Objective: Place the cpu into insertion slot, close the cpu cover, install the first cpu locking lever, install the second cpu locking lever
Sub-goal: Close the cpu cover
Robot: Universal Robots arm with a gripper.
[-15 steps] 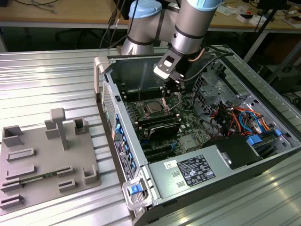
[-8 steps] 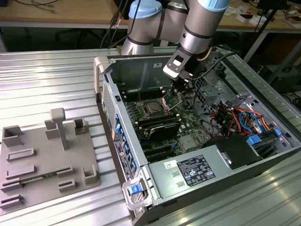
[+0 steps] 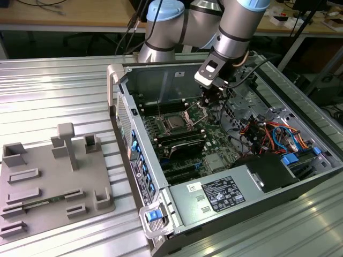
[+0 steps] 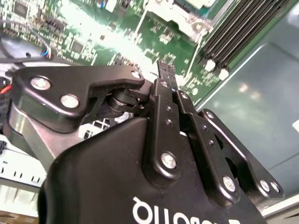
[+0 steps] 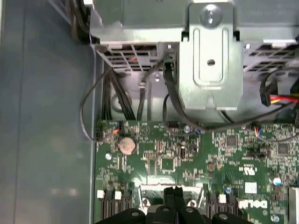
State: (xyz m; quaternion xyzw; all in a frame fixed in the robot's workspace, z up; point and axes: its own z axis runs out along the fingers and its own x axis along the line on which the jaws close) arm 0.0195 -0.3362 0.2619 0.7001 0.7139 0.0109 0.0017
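In the exterior view the cpu lies flat with its silvery face up in the insertion slot on the green motherboard inside the open computer case. The cpu cover, a thin metal frame, stands tilted up from the slot's edge on the exterior view's right. My gripper hangs just beside the raised cover, on its right in that view. Both wrist views show the black fingertips pressed together over the board, gripper shut, with nothing visible between them.
Long black memory slots flank the socket. Bundled cables and a drive bay fill the case's right side, and a power supply sits at the front. A grey fixture plate lies on the table at the exterior view's left.
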